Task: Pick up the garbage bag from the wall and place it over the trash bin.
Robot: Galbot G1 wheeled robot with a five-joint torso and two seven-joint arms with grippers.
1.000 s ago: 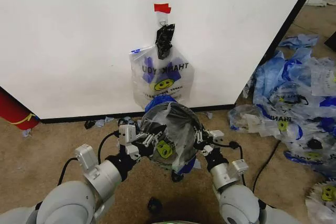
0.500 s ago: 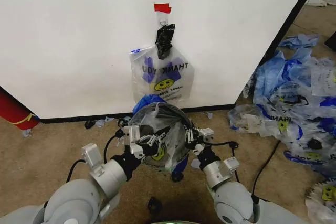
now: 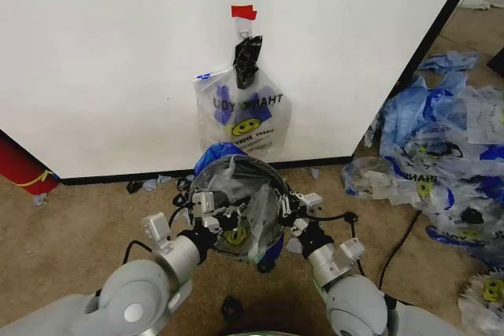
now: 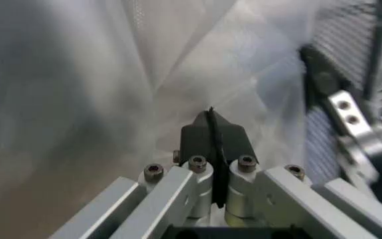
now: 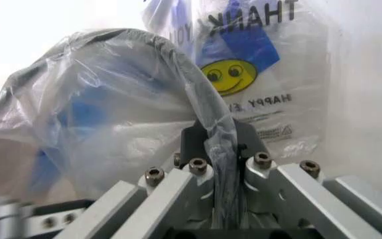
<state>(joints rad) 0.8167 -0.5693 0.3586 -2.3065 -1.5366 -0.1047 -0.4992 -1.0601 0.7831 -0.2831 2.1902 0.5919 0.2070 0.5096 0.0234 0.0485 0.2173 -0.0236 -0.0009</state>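
Observation:
The garbage bag (image 3: pixel 240 202), clear with blue handles and a yellow smiley, is stretched over the round black wire-mesh trash bin (image 4: pixel 347 45), which stands on the floor just in front of the wall (image 3: pixel 118 60). My left gripper (image 3: pixel 211 204) is shut and empty, pushing the bag's film down inside the bin; its shut fingertips (image 4: pixel 212 117) sit against the plastic. On the bin's right side my right gripper (image 3: pixel 293 204) is shut too, with a pinched strip of the bag (image 5: pixel 111 114) running between its fingers (image 5: pixel 219 134).
A second smiley bag (image 3: pixel 244 120) and a small black bag (image 3: pixel 246 60) hang on the wall under a piece of red tape (image 3: pixel 243 12). A red cylinder (image 3: pixel 20 167) lies at the left. A heap of loose plastic bags (image 3: pixel 449 155) covers the floor at the right.
Both grippers have come closer together, the left moving down into the bin and the right moving left with the bag. The bag now sits lower and more squarely around the bin.

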